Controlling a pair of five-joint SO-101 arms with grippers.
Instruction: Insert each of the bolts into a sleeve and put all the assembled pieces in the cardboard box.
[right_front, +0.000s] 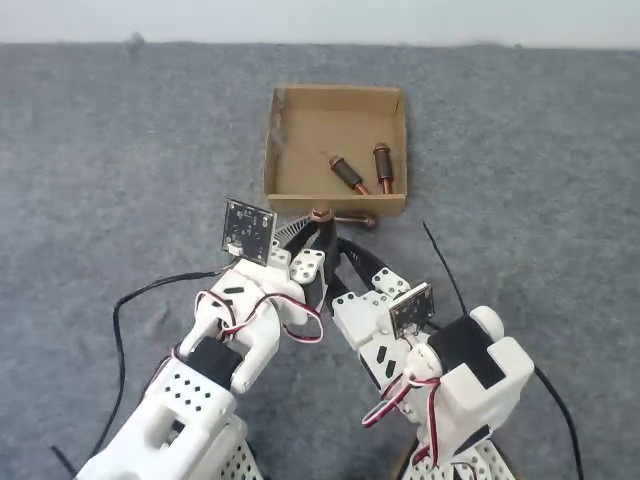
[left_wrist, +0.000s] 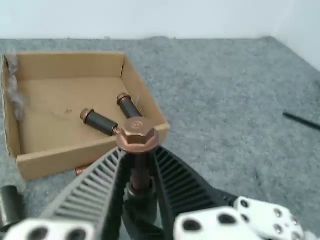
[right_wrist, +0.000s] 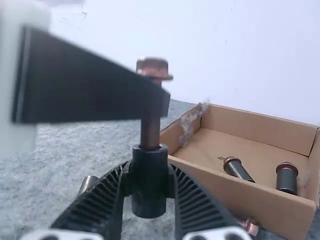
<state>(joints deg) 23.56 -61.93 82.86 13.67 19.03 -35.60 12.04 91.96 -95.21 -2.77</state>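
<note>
Bolt (left_wrist: 137, 136) in L gripper (left_wrist: 137, 160); R wrist view: sleeve (right_wrist: 148, 197) in R gripper (right_wrist: 148, 175).

We can read no text, number or sign here: the brown cardboard box (right_front: 335, 203) has plain walls, and the small square circuit board (right_front: 248, 231) on one wrist (likewise its twin board (right_front: 411, 309)) shows only unreadable specks.

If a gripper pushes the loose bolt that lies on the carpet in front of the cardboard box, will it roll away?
Probably not far. The loose bolt has a round shank, so it may roll, but its wider head would likely turn it in an arc, and the rough carpet should slow it.
</note>
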